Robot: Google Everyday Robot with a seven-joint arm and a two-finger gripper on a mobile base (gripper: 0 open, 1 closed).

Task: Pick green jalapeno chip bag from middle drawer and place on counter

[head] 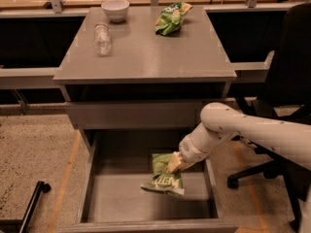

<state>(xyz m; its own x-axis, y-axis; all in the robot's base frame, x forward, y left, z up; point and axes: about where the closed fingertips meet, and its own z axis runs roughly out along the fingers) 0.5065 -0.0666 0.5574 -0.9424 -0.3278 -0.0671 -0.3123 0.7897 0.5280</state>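
The green jalapeno chip bag (163, 174) is pale green with a white band and dark lettering at its lower end. It hangs lifted above the floor of the open middle drawer (146, 198). My gripper (174, 163) is shut on the bag's upper right edge, inside the drawer's right half. My white arm (243, 127) reaches in from the right. The grey counter (146, 52) lies above and behind the drawer.
On the counter stand a white bowl (115, 8), a clear plastic bottle (102, 38) lying down, and a brighter green bag (171, 17) with orange-yellow print. A black office chair (286, 106) stands at the right. A dark pole (29, 205) lies on the floor at left.
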